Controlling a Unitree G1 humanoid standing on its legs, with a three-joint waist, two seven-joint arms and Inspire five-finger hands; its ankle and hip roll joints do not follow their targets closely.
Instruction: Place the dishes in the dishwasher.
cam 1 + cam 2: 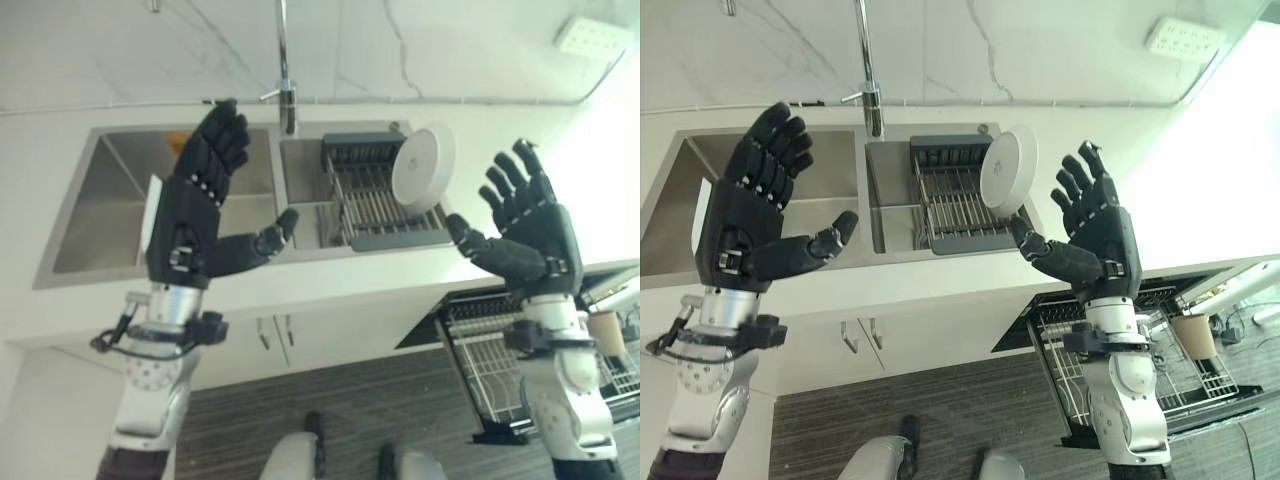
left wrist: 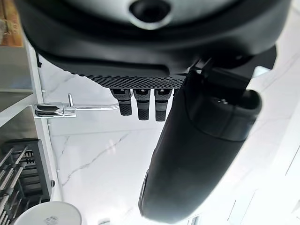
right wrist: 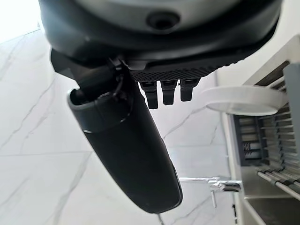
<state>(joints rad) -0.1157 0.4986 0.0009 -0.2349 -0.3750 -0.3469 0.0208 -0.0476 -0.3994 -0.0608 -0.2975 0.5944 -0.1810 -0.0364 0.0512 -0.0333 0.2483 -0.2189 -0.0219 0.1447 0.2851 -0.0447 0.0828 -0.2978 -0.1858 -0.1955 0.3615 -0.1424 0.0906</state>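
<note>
A round white plate (image 1: pixel 424 166) stands on edge in the dark dish rack (image 1: pixel 378 200) set in the sink's right basin; the plate (image 1: pixel 1007 171) leans at the rack's right end. My left hand (image 1: pixel 198 205) is raised in front of the left basin, fingers straight, thumb out, holding nothing. My right hand (image 1: pixel 527 232) is raised to the right of the rack, open and empty, its thumb pointing toward the plate. The open dishwasher's lower rack (image 1: pixel 1145 350) is pulled out at the lower right, below the counter. The plate's edge (image 3: pixel 243 100) shows past my right fingers.
A tall chrome faucet (image 1: pixel 286 95) rises behind the divider of the steel double sink (image 1: pixel 110 200). Something orange (image 1: pixel 178 141) lies at the back of the left basin. A beige cup (image 1: pixel 604 333) sits in the dishwasher rack. White cabinet doors (image 1: pixel 275 335) are under the counter.
</note>
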